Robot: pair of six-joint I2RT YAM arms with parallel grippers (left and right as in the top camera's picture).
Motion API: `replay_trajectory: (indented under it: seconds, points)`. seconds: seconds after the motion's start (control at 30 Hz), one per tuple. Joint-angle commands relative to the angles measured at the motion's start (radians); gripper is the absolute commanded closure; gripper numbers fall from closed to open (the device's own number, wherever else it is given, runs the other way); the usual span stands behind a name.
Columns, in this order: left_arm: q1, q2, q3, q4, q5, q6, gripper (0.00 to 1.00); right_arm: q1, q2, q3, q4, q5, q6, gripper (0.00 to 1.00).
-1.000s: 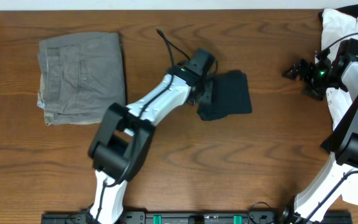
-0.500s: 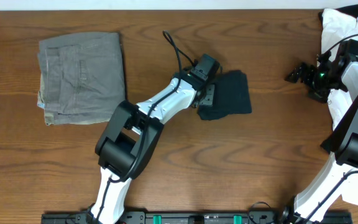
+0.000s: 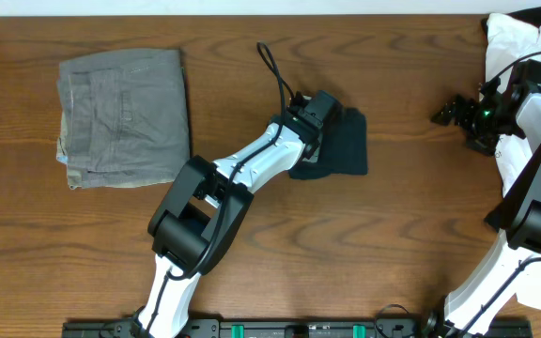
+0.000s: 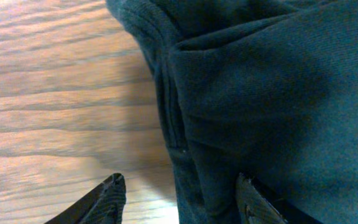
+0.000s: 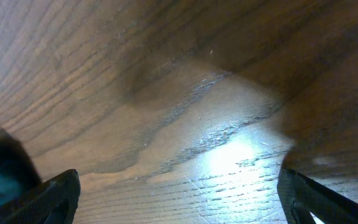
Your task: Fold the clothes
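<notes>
The clothes, a black T-shirt [image 3: 344, 148] folded into a small block, lie at the middle of the table. My left gripper [image 3: 316, 139] sits low on the shirt's left edge. In the left wrist view the shirt [image 4: 278, 93] fills the right side, its folded edge running down between the jaws. One fingertip is over bare wood, the other rests on the fabric, and the left gripper [image 4: 180, 193] stands open. My right gripper [image 3: 444, 111] hovers at the far right, away from the shirt. It is wide open over bare wood [image 5: 179, 199].
Folded grey-green trousers [image 3: 125, 117] lie at the back left. A white garment [image 3: 524, 56] is heaped at the right edge behind the right arm. A black cable [image 3: 272, 70] loops up from the left wrist. The wooden table [image 3: 393, 244] shows bare at the front.
The left gripper's fingertips have slid a little to the left. The shirt now looks narrower, its right edge drawn leftward. The right arm barely moved.
</notes>
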Motion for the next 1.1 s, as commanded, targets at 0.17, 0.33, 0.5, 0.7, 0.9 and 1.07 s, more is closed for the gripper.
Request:
replay_trajectory:
  seconds: [0.17,0.33,0.5,0.7,0.9,1.07]
  points:
    - [0.013,-0.016,0.018,-0.062,-0.132,0.100,0.41,-0.003,0.001,0.012,-0.002,0.002,-0.004,0.01]
    - [0.014,-0.124,0.063,-0.089,-0.124,0.035,0.38,-0.003,0.001,0.012,-0.002,0.002,-0.004,0.01]
    - [0.014,-0.195,0.063,-0.094,0.037,-0.060,0.38,-0.003,0.001,0.012,-0.002,0.002,-0.004,0.01]
    - [0.013,-0.135,0.050,-0.093,0.117,-0.171,0.38,-0.003,0.001,0.012,-0.002,0.002,-0.004,0.01]
    - [0.014,-0.035,0.048,-0.090,0.116,-0.180,0.38,-0.003,0.001,0.012,-0.002,0.002,-0.004,0.01]
    - [0.026,0.008,0.048,-0.081,0.106,-0.180,0.38,-0.003,0.001,0.012,-0.002,0.002,-0.004,0.01]
